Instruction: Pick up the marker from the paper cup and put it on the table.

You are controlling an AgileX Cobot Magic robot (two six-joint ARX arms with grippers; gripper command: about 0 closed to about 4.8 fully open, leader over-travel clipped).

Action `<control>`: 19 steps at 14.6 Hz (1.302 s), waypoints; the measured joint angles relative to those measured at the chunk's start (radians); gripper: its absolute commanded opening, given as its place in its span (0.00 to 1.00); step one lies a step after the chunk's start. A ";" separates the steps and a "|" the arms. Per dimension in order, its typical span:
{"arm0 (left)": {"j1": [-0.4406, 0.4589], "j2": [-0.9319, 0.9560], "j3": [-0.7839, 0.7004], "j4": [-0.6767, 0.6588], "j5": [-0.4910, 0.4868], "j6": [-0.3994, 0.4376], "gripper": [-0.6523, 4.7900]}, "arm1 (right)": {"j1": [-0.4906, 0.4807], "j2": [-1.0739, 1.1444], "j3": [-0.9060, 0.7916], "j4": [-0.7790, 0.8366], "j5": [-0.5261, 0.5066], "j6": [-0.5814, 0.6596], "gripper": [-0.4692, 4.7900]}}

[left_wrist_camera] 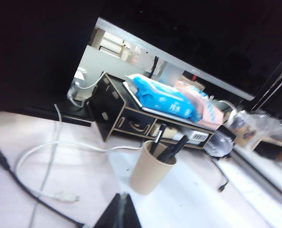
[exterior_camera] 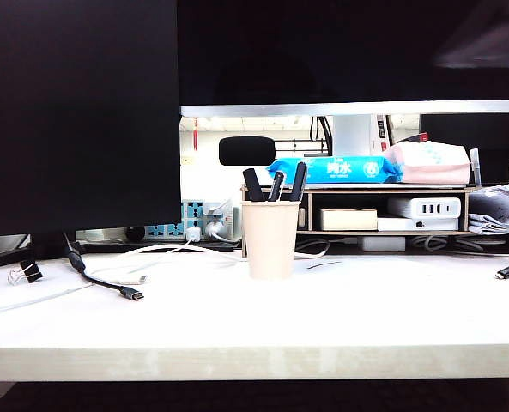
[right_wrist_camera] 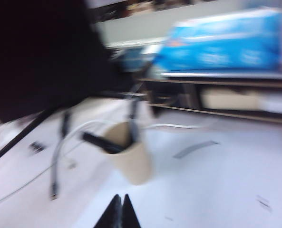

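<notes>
One table (exterior_camera: 391, 318): white desk top, wood-grain front edge, cables lying on it.
Paper cup (exterior_camera: 270, 239): upright near the table's middle, before a wooden shelf (exterior_camera: 357, 210).
Marker (exterior_camera: 254, 185): leaning inside the cup beside two slimmer pens.
Right gripper (right_wrist_camera: 118, 212): above the table near the cup, fingertips pressed together, empty.
Left gripper (left_wrist_camera: 118, 213): only a dark tip visible; jaws shut, empty.

Blue wipes pack (exterior_camera: 336, 169) on shelf: white characters, second reads "水", plus circled "6". Other print too small to read.
</notes>
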 measured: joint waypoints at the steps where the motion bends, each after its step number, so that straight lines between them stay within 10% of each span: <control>1: 0.000 0.061 0.033 -0.027 0.000 0.044 0.11 | 0.076 0.076 0.047 0.003 0.037 -0.019 0.08; 11: -0.002 0.798 0.386 -0.011 0.081 0.214 0.11 | 0.230 0.488 0.322 0.001 0.063 -0.031 0.08; 19: -0.228 1.234 0.724 0.004 0.091 0.337 0.11 | 0.230 0.597 0.404 -0.007 -0.014 -0.056 0.08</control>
